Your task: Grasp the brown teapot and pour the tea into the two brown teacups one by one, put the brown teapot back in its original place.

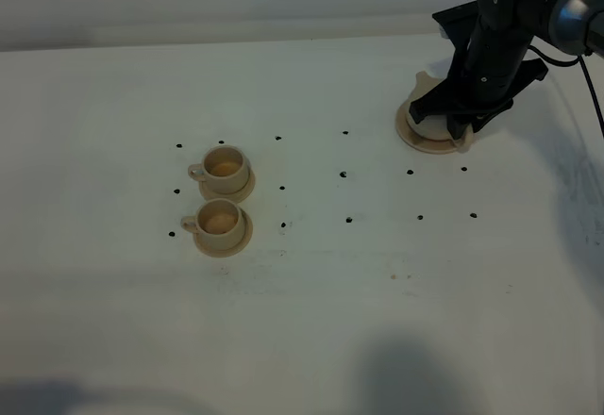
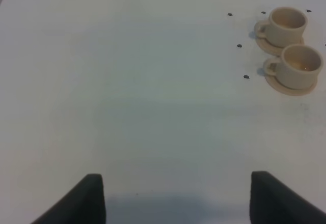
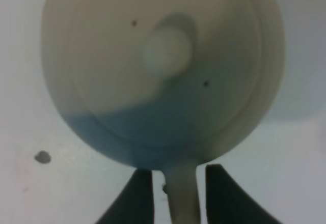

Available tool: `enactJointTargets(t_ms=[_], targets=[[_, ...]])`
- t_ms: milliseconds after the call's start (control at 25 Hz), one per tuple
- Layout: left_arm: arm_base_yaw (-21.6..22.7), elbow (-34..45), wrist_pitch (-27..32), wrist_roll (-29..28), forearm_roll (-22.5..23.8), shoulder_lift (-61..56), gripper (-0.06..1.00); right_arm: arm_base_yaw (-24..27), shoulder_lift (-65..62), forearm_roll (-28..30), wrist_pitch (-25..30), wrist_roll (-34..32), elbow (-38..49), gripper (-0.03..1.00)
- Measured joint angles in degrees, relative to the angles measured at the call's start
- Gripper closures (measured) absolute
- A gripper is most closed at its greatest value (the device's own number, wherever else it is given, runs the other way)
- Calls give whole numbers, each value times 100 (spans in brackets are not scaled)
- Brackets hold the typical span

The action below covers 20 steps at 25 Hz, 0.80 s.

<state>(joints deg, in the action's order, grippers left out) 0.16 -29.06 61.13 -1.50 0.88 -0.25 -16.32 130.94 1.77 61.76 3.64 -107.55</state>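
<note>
No text, label, brand, number or sign can be read in any of the views. The only marks are small black dots (image 1: 282, 190) scattered on the white desk (image 1: 302, 330), and they carry no lettering.
</note>
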Motion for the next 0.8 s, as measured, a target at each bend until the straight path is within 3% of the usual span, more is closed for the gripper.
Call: enactJointTargets(t_ms=[480,800], targets=[[0,0,0,0,0,0,37,0,0,100,35,71,0,72],[0,0,0,0,0,0,37,-43,0,-144,40,99,0,72]])
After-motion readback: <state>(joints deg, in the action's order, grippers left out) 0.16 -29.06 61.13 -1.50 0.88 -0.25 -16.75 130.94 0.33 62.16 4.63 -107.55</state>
